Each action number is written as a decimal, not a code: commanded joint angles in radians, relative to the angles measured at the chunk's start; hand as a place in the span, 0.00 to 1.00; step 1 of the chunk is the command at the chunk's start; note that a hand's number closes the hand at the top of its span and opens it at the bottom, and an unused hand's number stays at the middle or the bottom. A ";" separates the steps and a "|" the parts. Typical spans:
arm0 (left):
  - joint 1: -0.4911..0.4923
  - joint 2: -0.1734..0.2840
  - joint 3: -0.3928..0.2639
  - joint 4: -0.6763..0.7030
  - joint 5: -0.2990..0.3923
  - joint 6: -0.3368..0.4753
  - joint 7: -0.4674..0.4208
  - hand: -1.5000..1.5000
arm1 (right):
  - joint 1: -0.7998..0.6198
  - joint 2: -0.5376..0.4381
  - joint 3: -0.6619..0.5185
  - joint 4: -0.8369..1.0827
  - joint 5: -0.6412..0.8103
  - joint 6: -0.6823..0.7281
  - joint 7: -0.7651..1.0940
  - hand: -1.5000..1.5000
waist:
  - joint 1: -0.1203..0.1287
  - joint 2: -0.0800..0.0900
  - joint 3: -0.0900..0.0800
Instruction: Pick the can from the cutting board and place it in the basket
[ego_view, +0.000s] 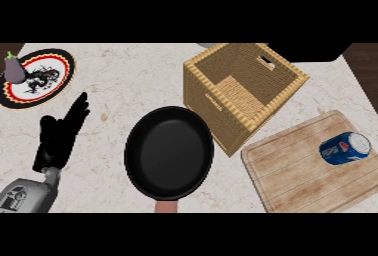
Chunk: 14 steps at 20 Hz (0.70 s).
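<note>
Rightward, can (345, 148) lying near cutting board's (295, 172) far edge, basket (214, 90) just beside, left hand (60, 132) spread, resting by counter's left.

Single view only, from the robot's head, looking steeply down on the table (133, 75). Near enough that the top fills the frame. Left forearm enters from the lower left edge, left hand (60, 135) over the table. Pan (170, 152) sits centre, its handle cut by the lower edge; basket (244, 95) upper centre, cutting board (295, 175) at right. No second view to overlap.
</note>
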<state>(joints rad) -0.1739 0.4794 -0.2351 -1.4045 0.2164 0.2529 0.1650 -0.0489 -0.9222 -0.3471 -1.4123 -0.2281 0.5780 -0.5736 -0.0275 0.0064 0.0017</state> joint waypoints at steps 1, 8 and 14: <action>-0.040 -0.012 -0.008 0.006 -0.002 -0.009 0.027 0.50 | 0.039 -0.175 0.030 0.040 0.142 0.166 -0.128 0.00 | 0.018 0.002 0.002; -0.059 -0.034 0.002 0.055 -0.015 -0.010 0.009 0.50 | 0.097 -0.296 0.101 0.090 0.201 0.215 -0.307 0.00 | 0.029 0.001 0.001; -0.064 -0.012 0.025 0.045 -0.008 -0.042 0.025 0.50 | 0.133 -0.289 0.179 0.175 0.262 0.093 -0.417 0.00 | 0.041 -0.002 0.001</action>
<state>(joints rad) -0.2453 0.4571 -0.2309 -1.3620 0.1977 0.2300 0.1918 0.0752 -1.2036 -0.2011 -1.3166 -0.0019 0.5385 -0.7641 0.0054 0.0059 0.0030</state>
